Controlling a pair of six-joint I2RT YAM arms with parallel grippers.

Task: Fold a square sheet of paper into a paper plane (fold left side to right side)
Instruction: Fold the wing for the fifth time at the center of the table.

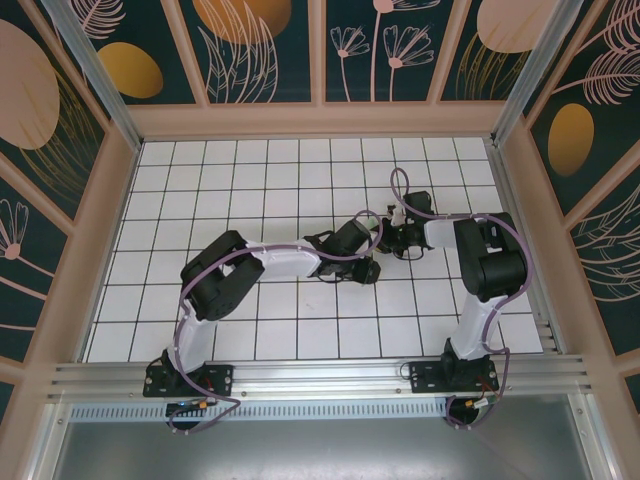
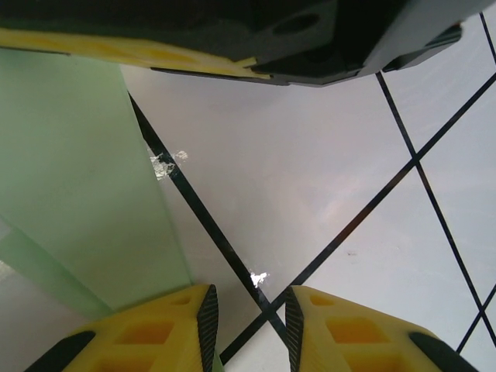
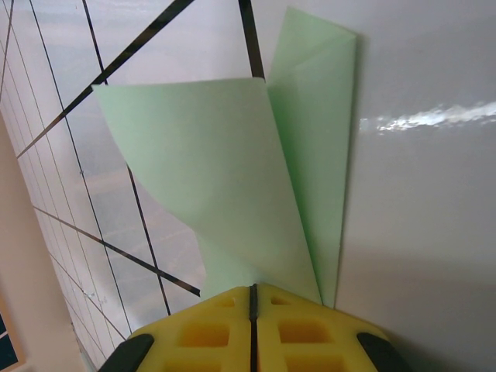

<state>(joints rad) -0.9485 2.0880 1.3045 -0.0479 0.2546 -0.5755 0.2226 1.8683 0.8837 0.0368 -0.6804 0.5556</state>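
The square sheet of paper is pale mint green and partly folded. One flap rises curled from the white tiles, while a creased strip lies flat beside it. My right gripper is shut on the near end of the raised flap. My left gripper is open over a crossing of black grid lines with nothing between its pads; the paper lies just to its left. One of the right gripper's yellow fingers runs across the top of the left wrist view. Both grippers meet mid-table, hiding the paper from above.
The white tiled floor has black grid lines and is boxed in by beige-framed patterned walls. An aluminium rail runs along the near edge, carrying both arm bases. Open tiles lie behind and to either side of the grippers.
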